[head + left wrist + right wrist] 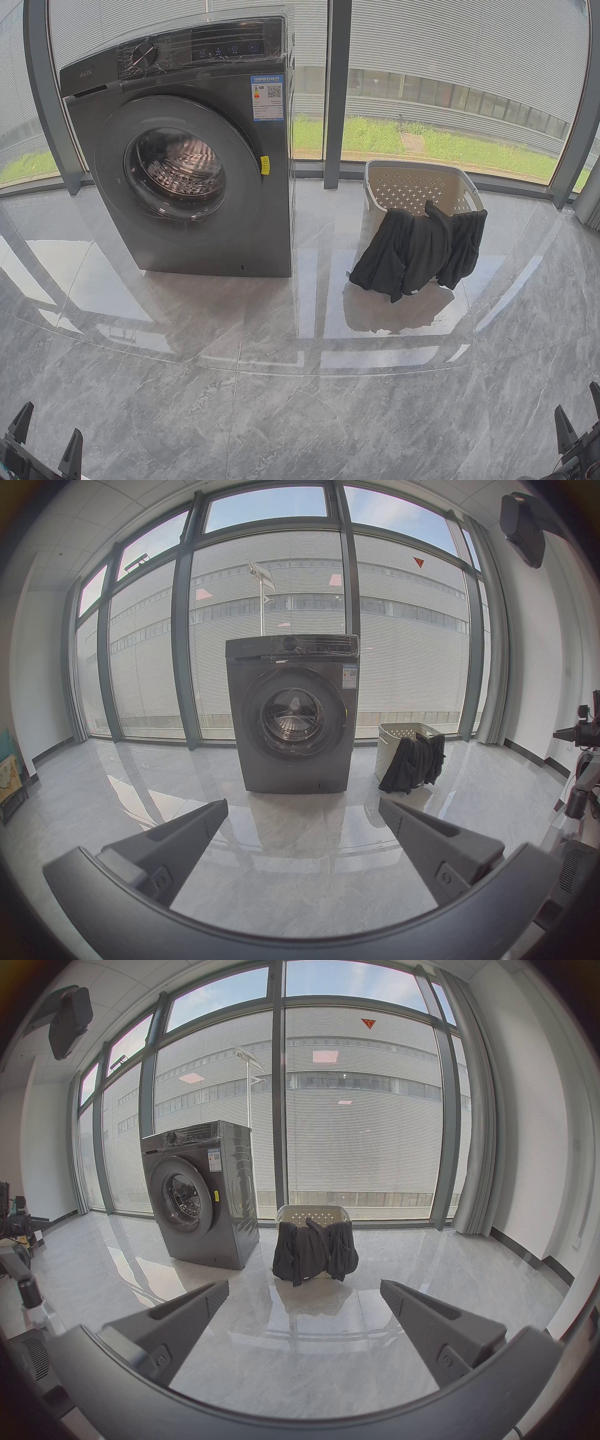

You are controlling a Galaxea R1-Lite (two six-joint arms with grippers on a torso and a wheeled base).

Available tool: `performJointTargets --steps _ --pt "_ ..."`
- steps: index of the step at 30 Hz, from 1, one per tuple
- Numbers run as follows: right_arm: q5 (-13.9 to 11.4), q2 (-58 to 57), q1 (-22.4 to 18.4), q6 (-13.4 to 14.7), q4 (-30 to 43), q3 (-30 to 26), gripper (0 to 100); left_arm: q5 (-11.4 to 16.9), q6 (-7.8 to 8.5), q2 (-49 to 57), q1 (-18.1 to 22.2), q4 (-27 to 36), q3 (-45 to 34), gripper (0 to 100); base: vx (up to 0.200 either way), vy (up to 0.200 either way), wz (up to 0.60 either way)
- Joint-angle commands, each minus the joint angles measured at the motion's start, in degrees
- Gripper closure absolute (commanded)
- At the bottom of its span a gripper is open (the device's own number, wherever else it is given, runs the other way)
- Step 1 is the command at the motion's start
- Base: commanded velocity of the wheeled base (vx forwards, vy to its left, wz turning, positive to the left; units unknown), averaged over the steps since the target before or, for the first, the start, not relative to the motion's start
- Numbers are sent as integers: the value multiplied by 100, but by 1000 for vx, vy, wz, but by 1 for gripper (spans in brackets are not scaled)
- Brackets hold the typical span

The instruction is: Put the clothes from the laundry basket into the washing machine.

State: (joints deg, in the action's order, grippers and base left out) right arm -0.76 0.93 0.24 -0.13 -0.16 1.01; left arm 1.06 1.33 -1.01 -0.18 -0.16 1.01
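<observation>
A dark grey washing machine point(187, 144) stands on the floor at the left, its round door shut over the drum point(175, 173). To its right is a cream laundry basket point(412, 184) with black clothes point(419, 250) draped over its front rim. My left gripper point(47, 434) is open, low at the near left, far from both. My right gripper point(578, 412) is open at the near right. The left wrist view faces the washing machine point(292, 714). In the right wrist view the black clothes point(314, 1250) hang straight ahead, beyond my open right gripper point(304, 1297).
A glossy grey tiled floor point(300, 387) stretches between me and the machine and basket. Tall windows with a dark pillar point(337, 94) run behind them. A curtain point(481, 1141) hangs at the far right wall.
</observation>
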Motion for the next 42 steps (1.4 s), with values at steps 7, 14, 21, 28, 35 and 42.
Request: performJointTargets --steps 7,14,21,28,35,42 --pt "-4 -93 2 -13 -2 -101 0 -1 -1 101 1 -2 -92 0 0 0 0" --pt "5 -93 2 -22 -11 -101 0 -1 -1 101 1 -2 -92 0 0 0 0" --pt "5 -93 2 -31 -11 -101 0 -1 -1 101 1 -2 -92 0 0 0 0" --pt "5 -93 2 -31 -11 -101 0 -1 -19 101 1 -2 -92 0 0 0 0" --pt "5 -93 2 -31 -11 -101 0 -1 -19 101 1 -2 -92 0 171 0 0" --pt "5 -93 2 -31 -11 -101 0 -1 -19 101 1 -2 -92 0 200 0 0"
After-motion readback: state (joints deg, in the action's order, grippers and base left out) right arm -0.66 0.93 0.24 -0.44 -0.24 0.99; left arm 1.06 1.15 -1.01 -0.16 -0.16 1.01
